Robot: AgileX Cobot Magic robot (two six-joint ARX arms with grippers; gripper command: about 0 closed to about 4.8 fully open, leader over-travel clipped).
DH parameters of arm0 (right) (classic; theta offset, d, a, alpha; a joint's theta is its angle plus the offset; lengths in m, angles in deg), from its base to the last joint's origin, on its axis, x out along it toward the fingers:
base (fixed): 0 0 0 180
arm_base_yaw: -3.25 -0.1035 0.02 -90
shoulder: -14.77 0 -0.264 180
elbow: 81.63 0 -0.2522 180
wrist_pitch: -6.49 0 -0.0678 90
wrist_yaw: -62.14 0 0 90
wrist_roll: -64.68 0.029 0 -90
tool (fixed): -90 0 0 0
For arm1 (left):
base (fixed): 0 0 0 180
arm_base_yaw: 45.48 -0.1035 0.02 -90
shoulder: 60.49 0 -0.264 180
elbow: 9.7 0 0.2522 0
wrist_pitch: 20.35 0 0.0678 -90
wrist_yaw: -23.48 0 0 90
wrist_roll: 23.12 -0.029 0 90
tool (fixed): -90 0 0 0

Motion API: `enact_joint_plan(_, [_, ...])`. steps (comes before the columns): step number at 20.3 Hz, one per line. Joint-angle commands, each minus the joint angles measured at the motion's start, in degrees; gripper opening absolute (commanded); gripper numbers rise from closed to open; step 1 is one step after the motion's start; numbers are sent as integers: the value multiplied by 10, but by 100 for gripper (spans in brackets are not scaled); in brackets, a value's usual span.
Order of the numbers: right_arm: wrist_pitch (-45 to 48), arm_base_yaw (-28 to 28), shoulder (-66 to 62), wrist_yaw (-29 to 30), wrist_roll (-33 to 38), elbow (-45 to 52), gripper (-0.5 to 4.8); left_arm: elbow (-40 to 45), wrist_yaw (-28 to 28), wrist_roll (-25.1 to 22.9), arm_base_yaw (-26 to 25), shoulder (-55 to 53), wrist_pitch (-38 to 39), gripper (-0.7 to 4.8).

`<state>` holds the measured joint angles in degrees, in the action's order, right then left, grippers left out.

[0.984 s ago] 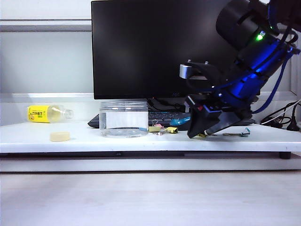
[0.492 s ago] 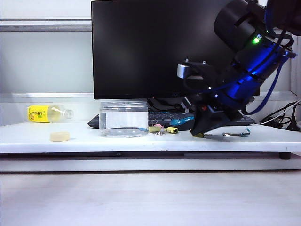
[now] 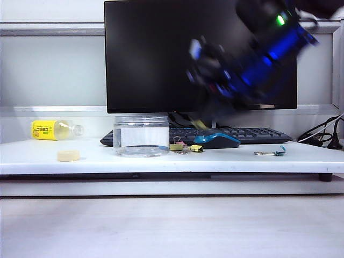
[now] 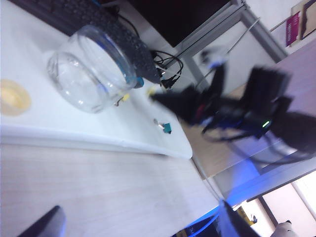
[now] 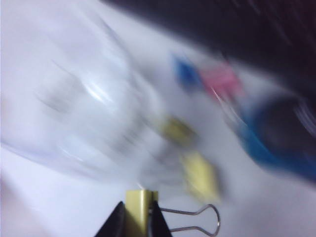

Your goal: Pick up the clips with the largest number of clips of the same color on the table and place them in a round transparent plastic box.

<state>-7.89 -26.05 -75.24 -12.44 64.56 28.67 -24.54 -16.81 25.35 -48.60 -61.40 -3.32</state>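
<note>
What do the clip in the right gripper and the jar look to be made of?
Clip in the right gripper: yellow-painted body, likely metal, with bright silver wire handles.
Jar: clear, glossy, probably plastic; the keyboard shows through it.

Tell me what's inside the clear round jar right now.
The round transparent plastic box looks empty; no clips show through its wall. The right end effector, shut on a yellow clip, is above the table, not yet over it.

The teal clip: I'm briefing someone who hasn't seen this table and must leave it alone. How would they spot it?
Start from the black monitor and drop to the white table. Right of the blue-and-black mouse, the teal clip lies alone near the table's right end, silver handle pointing left, apart from the yellow and pink cluster beside the clear jar.
</note>
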Motion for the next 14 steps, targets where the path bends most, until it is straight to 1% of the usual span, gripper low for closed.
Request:
enact_joint_plan(1, [12,-25,3,56,14,-41,43,0,0,-20,0,0,12,412])
enact_joint_plan(6, [57,-66,-7,54,17,-73,43,0,0,-30,0,0,20,412])
enact_joint_plan(10, [54,-76,-64,53,19,-101,44,0,0,-30,0,0,20,412])
enact_joint_plan(14, [57,-82,-103,49,20,-109,44,0,5,-30,0,0,21,412])
